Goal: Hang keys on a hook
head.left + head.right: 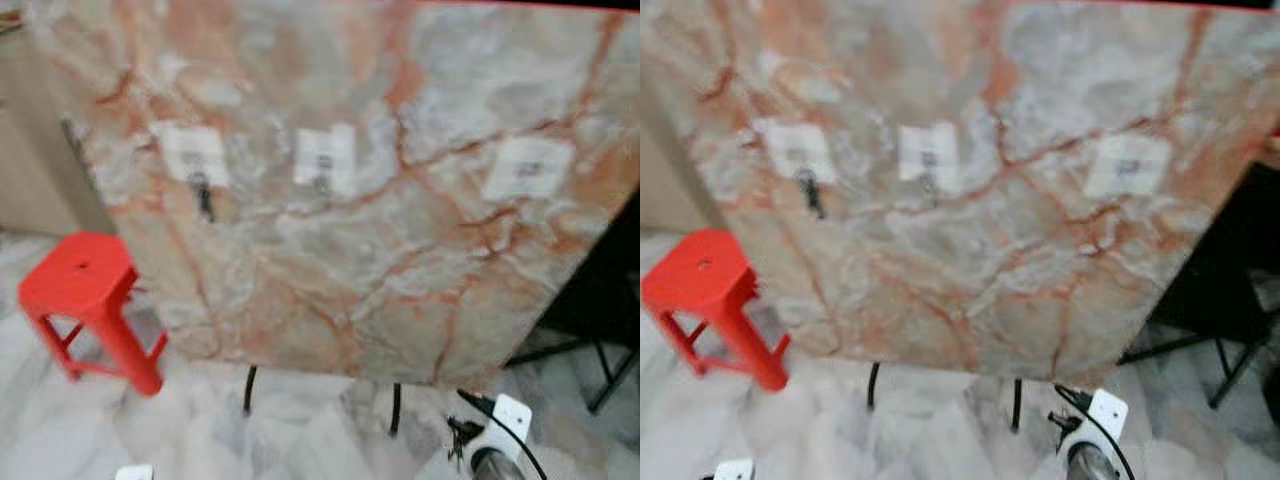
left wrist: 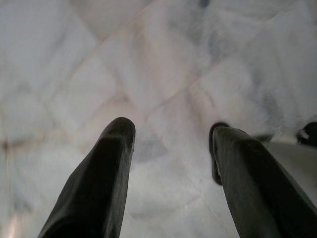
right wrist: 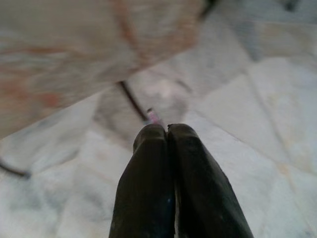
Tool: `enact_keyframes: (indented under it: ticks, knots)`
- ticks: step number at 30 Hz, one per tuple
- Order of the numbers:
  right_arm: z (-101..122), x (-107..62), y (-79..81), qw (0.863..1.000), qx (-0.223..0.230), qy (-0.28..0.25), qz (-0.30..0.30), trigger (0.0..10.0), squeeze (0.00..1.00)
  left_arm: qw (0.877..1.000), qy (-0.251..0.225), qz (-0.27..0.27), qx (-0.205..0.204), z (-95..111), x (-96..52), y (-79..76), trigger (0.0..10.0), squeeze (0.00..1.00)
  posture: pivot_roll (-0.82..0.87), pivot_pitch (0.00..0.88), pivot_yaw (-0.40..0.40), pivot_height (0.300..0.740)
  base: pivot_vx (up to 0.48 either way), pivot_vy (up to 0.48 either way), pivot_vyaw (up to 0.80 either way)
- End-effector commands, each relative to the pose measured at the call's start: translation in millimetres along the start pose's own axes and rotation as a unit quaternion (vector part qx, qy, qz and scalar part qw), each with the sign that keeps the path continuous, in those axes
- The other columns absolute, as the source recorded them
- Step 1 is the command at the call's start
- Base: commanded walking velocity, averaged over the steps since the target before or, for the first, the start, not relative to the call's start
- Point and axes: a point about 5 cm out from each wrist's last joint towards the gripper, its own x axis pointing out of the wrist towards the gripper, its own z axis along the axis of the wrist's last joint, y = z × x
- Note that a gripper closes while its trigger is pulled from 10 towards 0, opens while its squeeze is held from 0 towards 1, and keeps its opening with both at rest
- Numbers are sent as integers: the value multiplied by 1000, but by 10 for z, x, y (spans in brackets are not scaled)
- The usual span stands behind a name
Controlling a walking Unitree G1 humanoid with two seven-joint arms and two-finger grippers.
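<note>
The right pincer (image 3: 166,130), fingers pressed together on what is probably the keys (image 3: 153,117), hangs low by the floor, with the middle hook (image 1: 323,160) up and leftward on the marble board (image 1: 400,260); the left pincer (image 2: 171,144) gapes empty.

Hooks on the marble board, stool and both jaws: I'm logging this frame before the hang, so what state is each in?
Left hook: something dark hanging from it.
Middle hook: something small and greyish hanging from it, though blur hides detail.
Right hook: looks bare.
Marble board: upright on black legs.
Red stool: standing upright on the floor.
Left gripper: jaws open, pointing at the floor.
Right gripper: jaws shut, a small bit poking out at the tips.
</note>
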Motion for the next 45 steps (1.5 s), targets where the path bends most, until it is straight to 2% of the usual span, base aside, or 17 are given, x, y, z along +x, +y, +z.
enact_keyframes:
  ticks: [1,4,16,32,45]
  knots:
    - [70,11,12,1000,5,-16,-1,10000,0,1000,13,-1,2,-62,-10,-6,10000,0,42,0,-25,740,0,428,-769]
    - [80,13,35,1000,4,-18,1,10000,0,1000,13,0,4,-61,-10,-2,10000,0,44,0,-26,740,0,480,-769]
    - [106,17,87,1000,0,-24,6,10000,0,1000,12,-3,15,-59,-10,0,10000,0,43,0,-21,740,0,0,-765]
    - [108,15,104,1000,-2,-28,8,10000,0,1000,11,-5,17,-61,-12,2,10000,0,51,0,-25,740,0,0,0]
    - [53,6,27,1000,3,-17,0,10000,0,1000,13,-6,22,-58,-11,4,10000,0,55,0,-24,740,0,368,0]
